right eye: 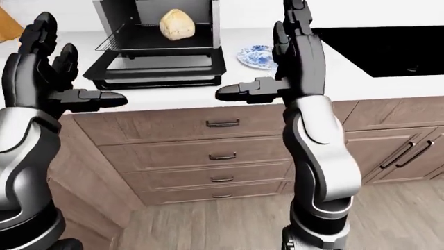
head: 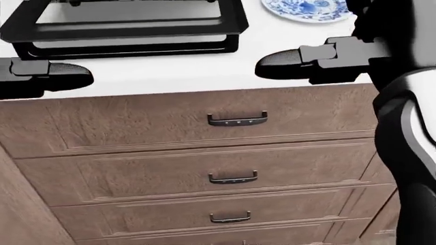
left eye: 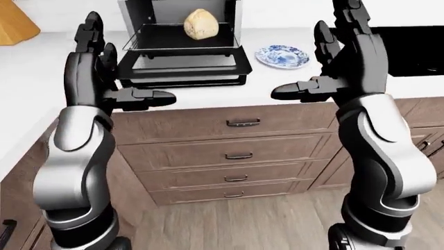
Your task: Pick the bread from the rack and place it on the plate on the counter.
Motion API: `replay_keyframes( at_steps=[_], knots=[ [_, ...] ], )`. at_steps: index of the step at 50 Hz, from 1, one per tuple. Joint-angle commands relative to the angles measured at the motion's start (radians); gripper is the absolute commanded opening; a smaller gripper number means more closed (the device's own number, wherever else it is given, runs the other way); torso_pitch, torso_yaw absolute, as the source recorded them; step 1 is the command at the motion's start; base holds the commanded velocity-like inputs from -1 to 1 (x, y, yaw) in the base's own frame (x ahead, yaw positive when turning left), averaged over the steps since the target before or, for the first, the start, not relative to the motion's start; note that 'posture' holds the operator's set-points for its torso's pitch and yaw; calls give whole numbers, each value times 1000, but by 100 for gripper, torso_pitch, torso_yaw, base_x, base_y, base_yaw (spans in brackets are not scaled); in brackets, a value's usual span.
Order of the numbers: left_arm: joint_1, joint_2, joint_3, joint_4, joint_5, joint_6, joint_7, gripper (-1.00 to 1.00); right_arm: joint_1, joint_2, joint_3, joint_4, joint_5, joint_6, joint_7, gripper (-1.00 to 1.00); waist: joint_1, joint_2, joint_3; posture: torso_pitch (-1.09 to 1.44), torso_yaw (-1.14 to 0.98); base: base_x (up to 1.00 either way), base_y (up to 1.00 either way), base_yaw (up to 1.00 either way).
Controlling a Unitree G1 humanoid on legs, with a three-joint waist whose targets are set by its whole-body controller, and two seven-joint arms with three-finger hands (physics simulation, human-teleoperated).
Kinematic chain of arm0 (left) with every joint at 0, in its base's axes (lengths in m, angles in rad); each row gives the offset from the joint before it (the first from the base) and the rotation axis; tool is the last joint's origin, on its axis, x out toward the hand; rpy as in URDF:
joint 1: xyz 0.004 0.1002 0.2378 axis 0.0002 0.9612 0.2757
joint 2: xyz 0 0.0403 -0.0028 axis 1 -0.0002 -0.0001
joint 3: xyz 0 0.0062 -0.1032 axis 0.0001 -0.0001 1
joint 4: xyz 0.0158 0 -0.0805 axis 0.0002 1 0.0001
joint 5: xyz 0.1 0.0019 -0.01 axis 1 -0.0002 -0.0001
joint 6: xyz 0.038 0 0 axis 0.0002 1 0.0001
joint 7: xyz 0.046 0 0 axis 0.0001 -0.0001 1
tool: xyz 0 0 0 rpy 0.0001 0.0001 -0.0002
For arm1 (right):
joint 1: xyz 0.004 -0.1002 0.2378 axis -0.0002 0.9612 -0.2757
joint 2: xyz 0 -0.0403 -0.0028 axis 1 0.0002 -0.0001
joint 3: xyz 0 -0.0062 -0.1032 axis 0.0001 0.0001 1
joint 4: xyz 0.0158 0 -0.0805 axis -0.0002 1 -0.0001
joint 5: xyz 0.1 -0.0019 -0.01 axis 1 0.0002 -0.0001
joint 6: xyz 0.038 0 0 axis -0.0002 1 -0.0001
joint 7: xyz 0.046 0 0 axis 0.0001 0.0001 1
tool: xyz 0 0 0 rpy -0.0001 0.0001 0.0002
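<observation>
Counter [left eye: 208, 96] carries the open oven [left eye: 181, 47]; bread [left eye: 201, 23] sits on its pulled-out rack [left eye: 173, 46], plate [left eye: 281, 56] just right of the oven door. Both robot hands are raised over the counter edge, fingers spread, empty: left robot hand [left eye: 97, 62], right robot hand [left eye: 340, 57]. Suggest closing in, right hand coming at the bread from above, clear of the oven frame.

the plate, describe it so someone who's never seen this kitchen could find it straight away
On the white counter above the brown drawers, find the open black oven with bread on its rack. The plate lies flat on the counter just right of it in the left-eye view. It is small, round, and the only thing with a blue-and-white pattern.
</observation>
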Motion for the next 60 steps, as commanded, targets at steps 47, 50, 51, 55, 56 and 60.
replay_keyframes(
  at_steps=[47, 50, 51, 55, 56, 60],
  knots=[
    [-55, 40, 16, -59, -19, 36, 11, 100, -19, -21, -26, -32, 62, -26, -52, 100, -4, 75, -39, 0, 0, 15, -8, 0],
    [-52, 38, 10, -60, -15, 34, 11, 100, -19, -25, -22, -34, 61, -22, -52, 100, -5, 63, -32, 0, 0, 12, -56, 0],
    [-53, 38, 10, -58, -13, 33, 11, 100, -20, -24, -24, -37, 63, -20, -53, 100, -6, 71, -32, 0, 0, 12, -61, 0],
    [-59, 38, 12, -64, -14, 42, 10, 100, -22, -29, -25, -43, 65, -19, -52, 100, 10, 0, -43, 0, 0, 11, -42, 0],
    [-59, 38, 11, -66, -14, 43, 9, 100, -22, -30, -23, -42, 62, -21, -52, 100, 15, -56, -48, 0, 0, 12, -5, 0],
    [-63, 40, 12, -64, -13, 45, 10, 100, -18, -30, -16, -40, 50, -28, -44, 100, -6, -58, -15, 0, 0, 10, -1, 0]
  ],
)
